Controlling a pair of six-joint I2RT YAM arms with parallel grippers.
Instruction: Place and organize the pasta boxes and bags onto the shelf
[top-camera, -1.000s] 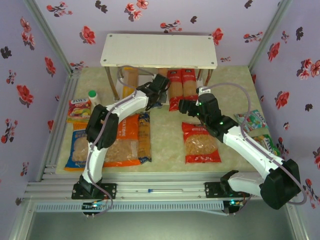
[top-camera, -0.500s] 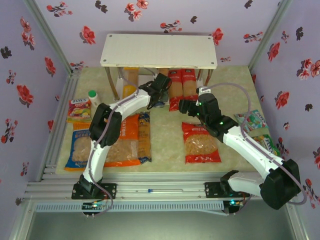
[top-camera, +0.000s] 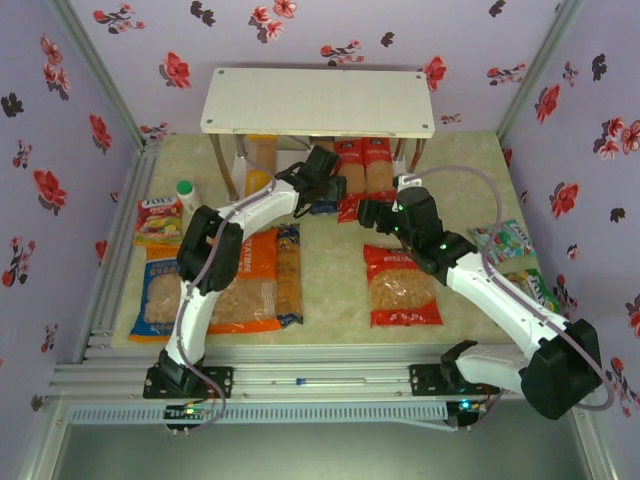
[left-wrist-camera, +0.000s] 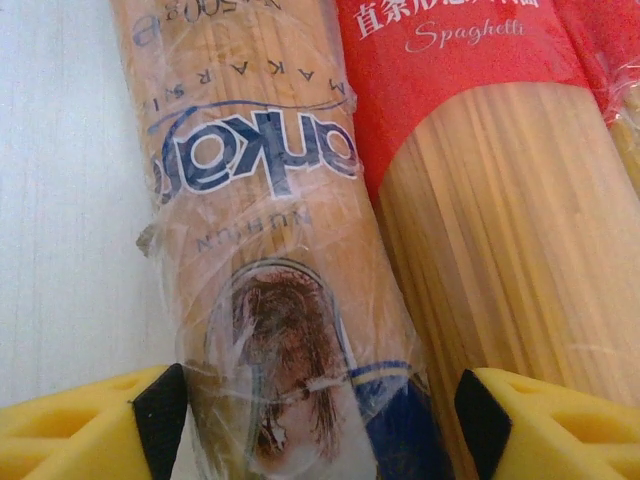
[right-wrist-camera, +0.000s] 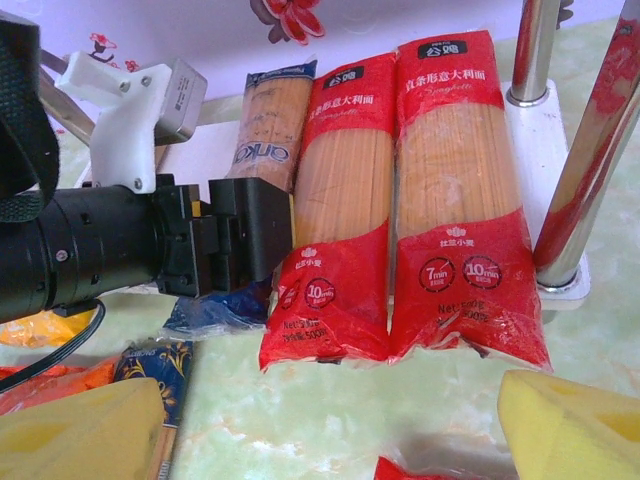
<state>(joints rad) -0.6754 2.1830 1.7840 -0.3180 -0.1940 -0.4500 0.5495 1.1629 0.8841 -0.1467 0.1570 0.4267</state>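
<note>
My left tool (left-wrist-camera: 318, 425) stands wide astride the dark blue spaghetti pack (left-wrist-camera: 260, 230) on the shelf (left-wrist-camera: 60, 200); two red packs (right-wrist-camera: 340, 200) lie just ahead of my right tool (right-wrist-camera: 335, 420), also wide.

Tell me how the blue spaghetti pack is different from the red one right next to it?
The blue spaghetti pack has dark blue ends and blue letters; the red pack has red ends and white letters. The blue spaghetti pack lies between the open fingers of the left gripper; the red pack lies just outside them. Both are long, clear in the middle, and lie side by side under the shelf.
</note>
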